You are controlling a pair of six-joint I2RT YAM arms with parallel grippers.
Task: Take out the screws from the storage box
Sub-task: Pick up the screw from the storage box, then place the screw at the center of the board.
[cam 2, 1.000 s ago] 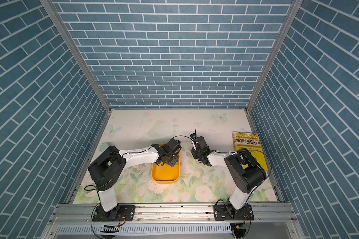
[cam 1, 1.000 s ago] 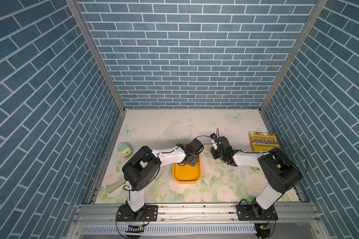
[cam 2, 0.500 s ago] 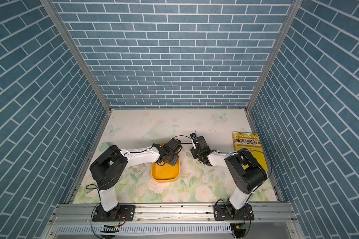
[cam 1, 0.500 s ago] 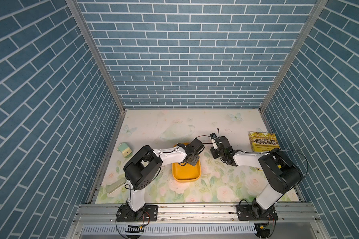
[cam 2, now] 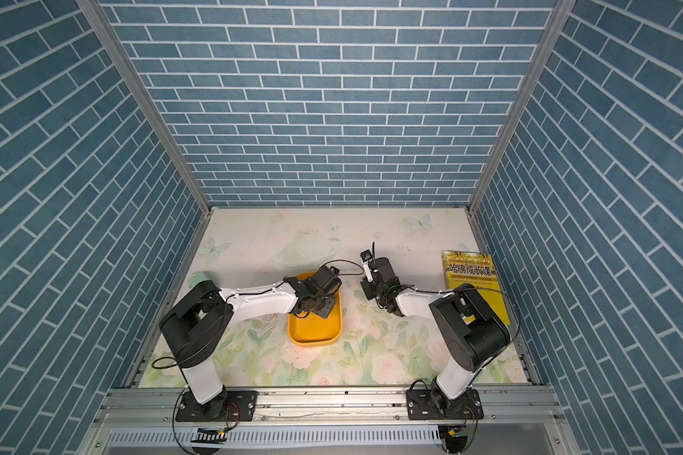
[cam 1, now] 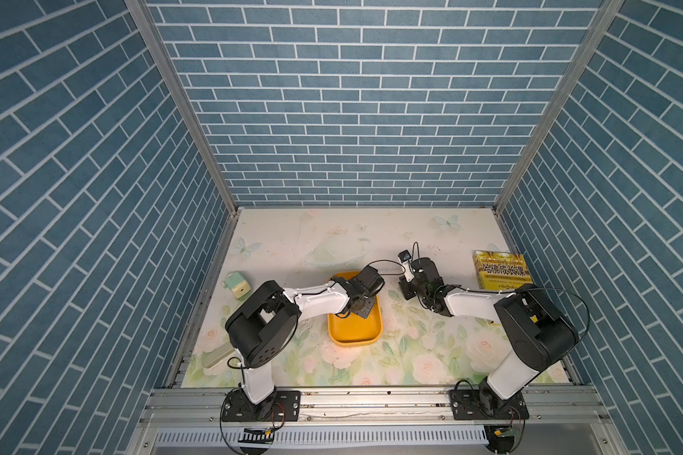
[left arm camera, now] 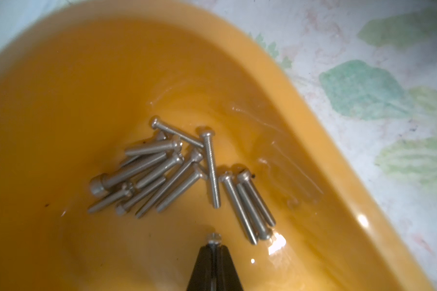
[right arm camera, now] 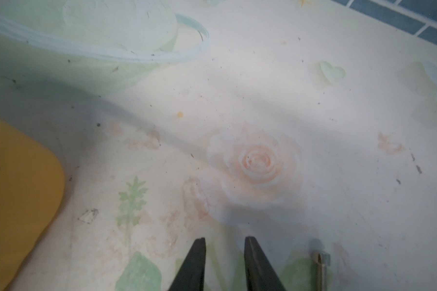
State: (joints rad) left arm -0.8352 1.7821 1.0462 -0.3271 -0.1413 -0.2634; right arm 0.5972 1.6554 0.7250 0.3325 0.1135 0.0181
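The left pincer (cam 1: 362, 304) is held over the box's (cam 1: 355, 331) far end; the right pincer (cam 1: 407, 292) is held just beside it, above the tabletop (cam 1: 332, 236).

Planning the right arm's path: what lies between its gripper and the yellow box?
Only bare flowered mat separates the right gripper from the box, in the right wrist view.

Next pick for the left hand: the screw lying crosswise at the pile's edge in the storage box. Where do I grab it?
Probably take that screw by its shank near the tip, from straight above, the left hand closing across it. Its head end rests against the pile of screws; only the tip half has bare storage box floor on both sides.
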